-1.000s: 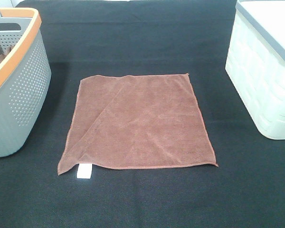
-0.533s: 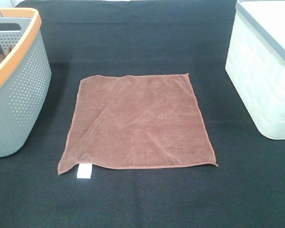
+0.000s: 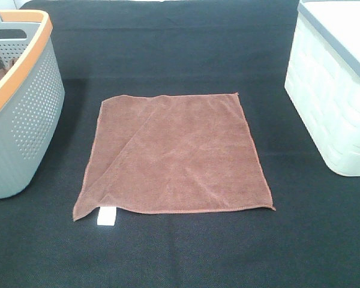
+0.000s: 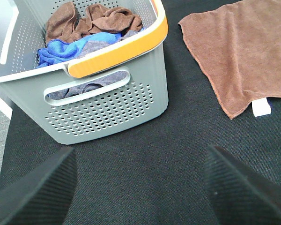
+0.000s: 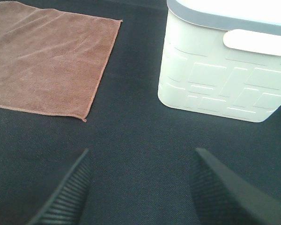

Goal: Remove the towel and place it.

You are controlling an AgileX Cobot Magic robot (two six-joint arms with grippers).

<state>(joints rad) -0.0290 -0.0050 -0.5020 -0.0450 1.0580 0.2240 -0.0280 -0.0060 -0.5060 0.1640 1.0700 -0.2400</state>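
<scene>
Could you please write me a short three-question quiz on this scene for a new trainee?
1. True or false: the towel lies spread flat on the black table cover, between the grey basket and the white bin.
2. Multiple choice: where is the towel's white tag? A) at the far corner beside the white bin; B) at the near corner on the grey basket's side; C) tucked under the middle.
3. Short answer: what is in the grey basket, as the left wrist view shows it?

Key
1. True.
2. B.
3. Bunched cloths: brown ones and a blue one. The left tool and right tool are open and hold nothing.
</scene>
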